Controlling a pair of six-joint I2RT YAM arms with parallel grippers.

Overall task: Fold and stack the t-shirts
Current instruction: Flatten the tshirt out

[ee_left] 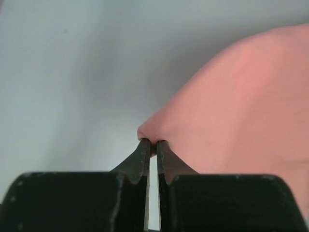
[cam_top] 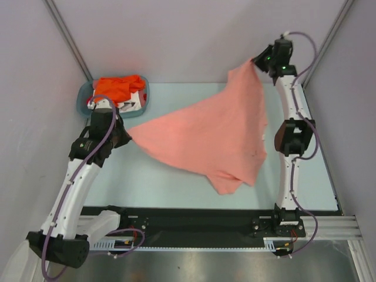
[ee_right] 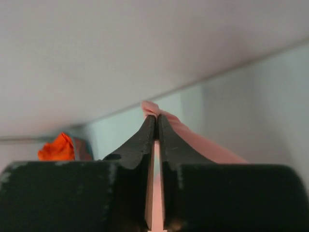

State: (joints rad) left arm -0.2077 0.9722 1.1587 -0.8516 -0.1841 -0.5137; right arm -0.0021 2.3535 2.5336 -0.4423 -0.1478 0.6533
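The table [cam_top: 176,188] is filling most of the top view, pale and flat. I am holding the salmon-pink t-shirt [cam_top: 211,135] stretched over it between my two arms. It is spreading as a wide sheet from left of centre up to the far right. Its lower part is sagging toward the near edge, and I cannot tell if that tip is touching the table. The teal basket [cam_top: 81,100] is sitting at the far left corner. The orange t-shirt [cam_top: 117,87] is lying bunched on top inside it. The white t-shirt [cam_top: 132,104] with black print is peeking out under the orange one at the basket's near side. My left gripper [cam_top: 126,136] is pinching one corner of the salmon-pink t-shirt just on the near side of the basket, jaws nearly together, cloth bulging past the tips in the left wrist view. My right gripper [cam_top: 257,60] is hanging raised at the far right, jaws clamping another corner, pink cloth showing in the slit between them.
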